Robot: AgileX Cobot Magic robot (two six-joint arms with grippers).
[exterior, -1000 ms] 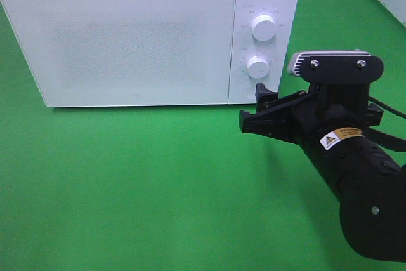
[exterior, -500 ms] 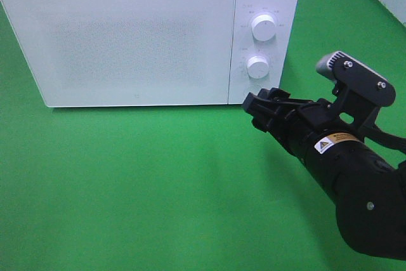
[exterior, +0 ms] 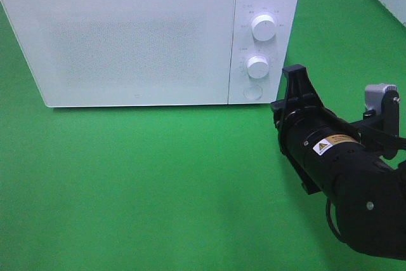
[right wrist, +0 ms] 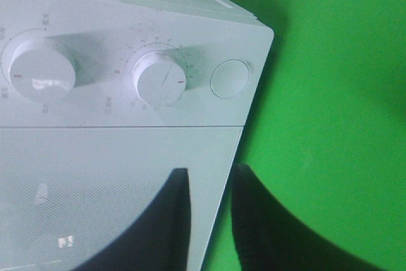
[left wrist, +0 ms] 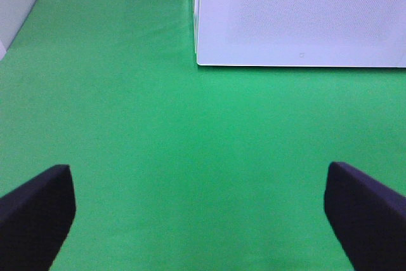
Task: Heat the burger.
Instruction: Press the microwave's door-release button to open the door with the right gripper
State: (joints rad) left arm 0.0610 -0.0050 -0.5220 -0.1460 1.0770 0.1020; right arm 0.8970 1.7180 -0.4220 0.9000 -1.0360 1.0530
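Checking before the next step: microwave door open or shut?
Shut. The door sits flush with the control panel in the high view; no gap, no interior visible.

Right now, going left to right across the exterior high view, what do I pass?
microwave door → microwave control panel with its two knobs and round button → right gripper → right arm's black body → grey wrist camera
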